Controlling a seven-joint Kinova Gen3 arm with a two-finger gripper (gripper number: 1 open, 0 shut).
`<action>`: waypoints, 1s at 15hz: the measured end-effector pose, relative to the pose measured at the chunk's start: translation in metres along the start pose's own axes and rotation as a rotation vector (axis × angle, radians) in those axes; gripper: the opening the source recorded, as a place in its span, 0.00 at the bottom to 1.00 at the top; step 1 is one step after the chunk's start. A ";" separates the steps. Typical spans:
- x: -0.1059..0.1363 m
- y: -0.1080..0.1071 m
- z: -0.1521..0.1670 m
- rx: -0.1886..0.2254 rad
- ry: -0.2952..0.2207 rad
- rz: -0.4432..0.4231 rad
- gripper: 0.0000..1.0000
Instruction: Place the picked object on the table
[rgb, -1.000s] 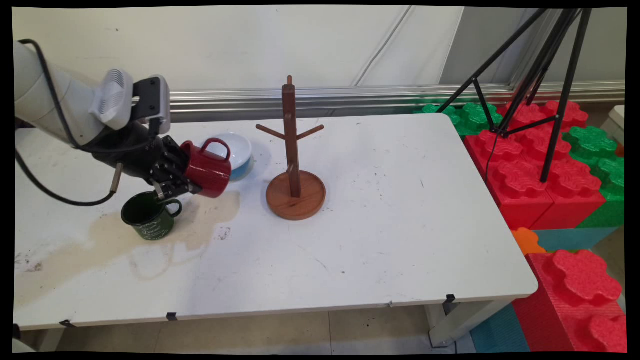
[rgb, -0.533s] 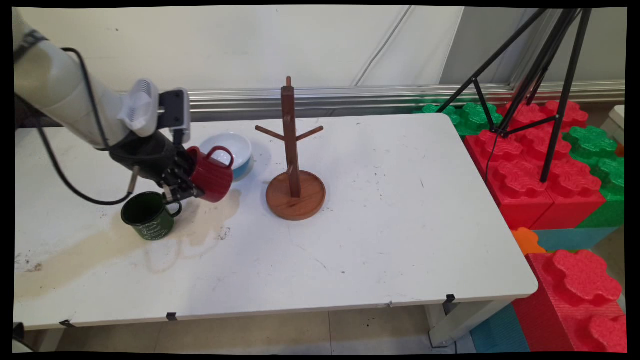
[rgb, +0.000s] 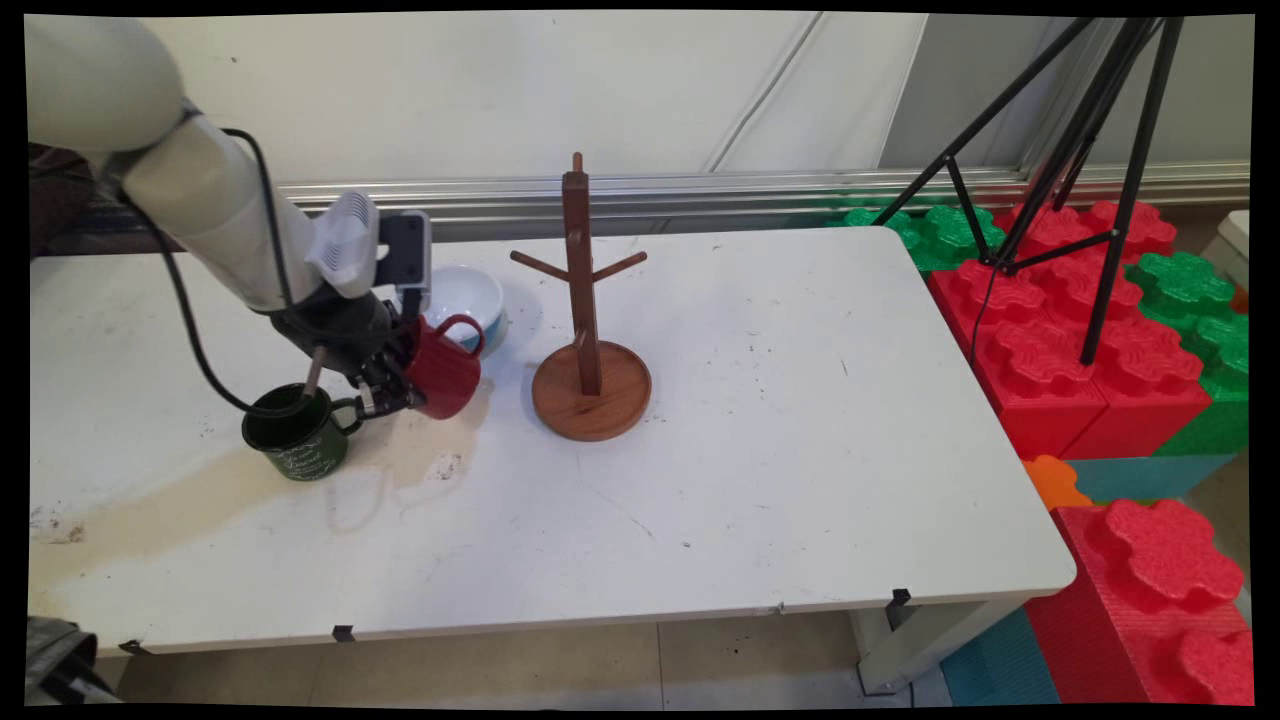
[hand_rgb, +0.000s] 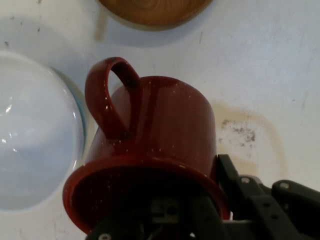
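Red mug held in the claw, tipped on its side.
It is glossy red enamel with a loop handle uppermost, mouth toward the claw and base pointing at the wooden rack; it hangs low over the stained bench, between a green mug and a white bowl.

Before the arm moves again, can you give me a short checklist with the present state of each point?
1. Red mug held by gripper: ok, one finger inside the rim, one outside.
2. Mug lifted off the table: cannot tell.
3. Handle free: ok, it points up.
4. Mug apart from the bowl: cannot tell; they are very close.
5. Green mug upright: ok, right beside the gripper.
6. Wooden mug stand pegs free: ok.
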 end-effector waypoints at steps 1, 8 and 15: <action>0.004 -0.002 0.007 -0.004 -0.018 0.008 0.00; 0.016 -0.006 0.033 -0.019 -0.076 0.041 0.00; 0.027 -0.003 0.053 -0.033 -0.119 0.062 0.00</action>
